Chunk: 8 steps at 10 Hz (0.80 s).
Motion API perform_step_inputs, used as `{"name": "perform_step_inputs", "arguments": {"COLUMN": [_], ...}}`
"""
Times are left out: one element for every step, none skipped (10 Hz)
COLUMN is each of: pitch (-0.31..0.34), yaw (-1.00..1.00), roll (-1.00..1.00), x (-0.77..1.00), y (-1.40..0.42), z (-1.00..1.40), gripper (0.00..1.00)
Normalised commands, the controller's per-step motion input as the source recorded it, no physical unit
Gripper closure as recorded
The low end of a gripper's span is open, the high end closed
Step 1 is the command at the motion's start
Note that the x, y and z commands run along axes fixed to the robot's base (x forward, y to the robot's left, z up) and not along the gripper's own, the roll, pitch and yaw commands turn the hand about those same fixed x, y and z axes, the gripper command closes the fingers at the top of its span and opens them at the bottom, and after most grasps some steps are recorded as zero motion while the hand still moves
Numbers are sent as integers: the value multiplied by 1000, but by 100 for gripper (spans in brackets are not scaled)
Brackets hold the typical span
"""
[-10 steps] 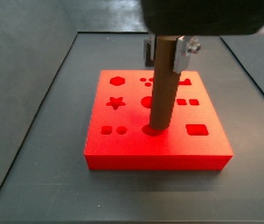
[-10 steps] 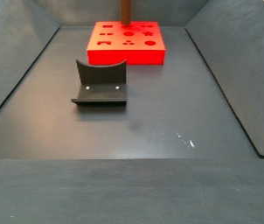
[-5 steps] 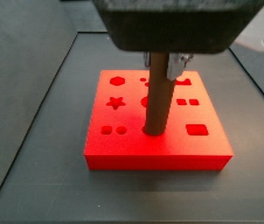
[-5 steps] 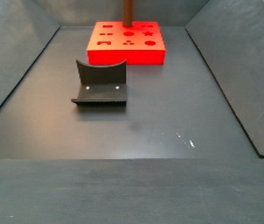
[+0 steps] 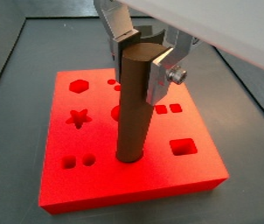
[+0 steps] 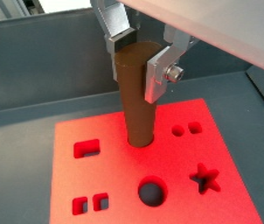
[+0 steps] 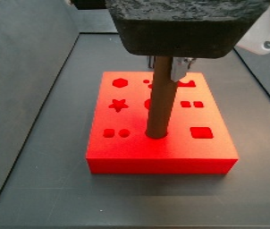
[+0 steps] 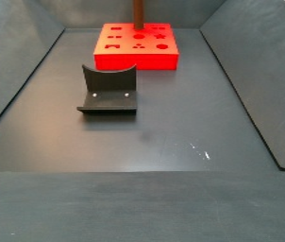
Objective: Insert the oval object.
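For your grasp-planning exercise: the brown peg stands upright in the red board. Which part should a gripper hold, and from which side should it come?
Hold the peg near its top, coming from above. It stands upright with its foot in the red board, so only the upper shaft is free. The gripper sits there now, fingers on opposite sides.

Brown-grey oval object [image 5: 131,109], red board [image 5: 100,179], silver end effector [image 5: 139,52].

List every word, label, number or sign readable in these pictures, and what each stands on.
None: no view shows any readable text.
The red board carries only shaped holes, no lettering.
The oval object, standing upright in a hole of the board and clamped near its top by the gripper, is plain and unmarked.
The fixture on the floor has no label.
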Motion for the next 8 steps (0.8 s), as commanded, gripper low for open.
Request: {"name": "perform_step_inputs", "arguments": {"pitch": [0, 0, -6, 0, 0, 20, 26, 29], "yaw": [-40, -14, 0, -34, -17, -3, 0, -11], "roll": [0, 0, -36, 7, 44, 66, 49, 49], "x": [0, 0, 0, 77, 89, 146, 154, 131], "y": [0, -20, 0, 0, 0, 0, 0, 0], "z": [-66, -74, -49, -414, -597, -643, -577, -446], "gripper": [100, 100, 100, 100, 100, 100, 100, 100]}}
